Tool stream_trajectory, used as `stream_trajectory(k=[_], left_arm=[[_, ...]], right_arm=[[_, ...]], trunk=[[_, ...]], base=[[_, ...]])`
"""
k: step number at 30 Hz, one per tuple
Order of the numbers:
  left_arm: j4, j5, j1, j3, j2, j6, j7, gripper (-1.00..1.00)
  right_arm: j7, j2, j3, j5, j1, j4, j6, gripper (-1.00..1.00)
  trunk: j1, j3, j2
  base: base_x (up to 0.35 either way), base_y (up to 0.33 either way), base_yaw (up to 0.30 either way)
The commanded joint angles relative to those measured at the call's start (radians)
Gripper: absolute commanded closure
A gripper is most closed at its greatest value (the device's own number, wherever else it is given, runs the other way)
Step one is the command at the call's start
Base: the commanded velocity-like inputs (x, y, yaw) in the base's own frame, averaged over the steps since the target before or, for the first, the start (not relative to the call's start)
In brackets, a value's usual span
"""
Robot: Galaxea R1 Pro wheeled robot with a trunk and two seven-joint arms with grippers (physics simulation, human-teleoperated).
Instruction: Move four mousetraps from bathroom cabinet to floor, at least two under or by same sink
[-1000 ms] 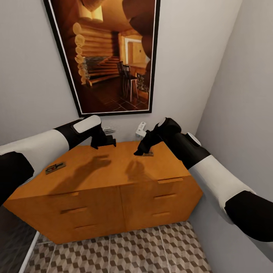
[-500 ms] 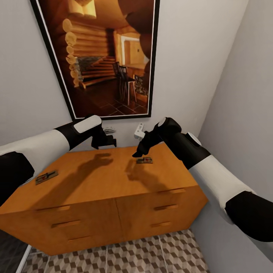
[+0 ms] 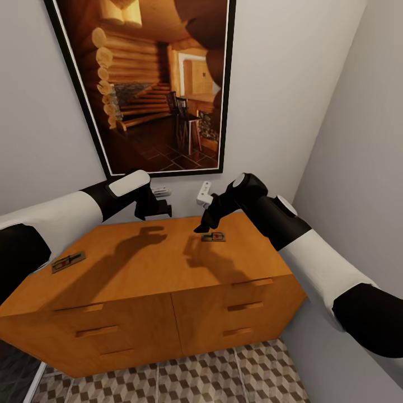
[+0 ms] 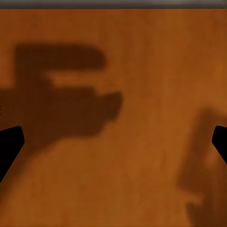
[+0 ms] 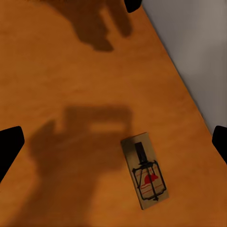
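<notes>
- Head view: the right gripper hovers just above a trap on the cabinet; a second trap lies near its left end. The left gripper holds nothing.
- Left wrist view: fingers spread wide over bare wood.
- Right wrist view: fingers wide, empty; the trap lies flat, long axis roughly parallel to the wall.

Two mousetraps, one cabinet, one framed picture, two arms.
</notes>
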Motion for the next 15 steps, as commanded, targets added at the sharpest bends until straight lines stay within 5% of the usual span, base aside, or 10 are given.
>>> stream_trajectory(k=[1,15], left_arm=[[-0.003,0.010,-0.002,-0.006,0.001,-0.003,0.007,-1.00],[-0.005,0.011,-0.001,-0.006,0.004,-0.003,0.007,-1.00]], right_arm=[[0.008,0.001,0.000,0.008,0.000,-0.001,0.004,-1.00],[0.007,-0.004,0.000,0.011,0.024,0.009,0.002,-1.00]], trunk=[[0.000,-0.001,-0.001],[0.000,-0.001,-0.001]], base=[[0.000,0.000,0.000],[0.000,0.000,0.000]])
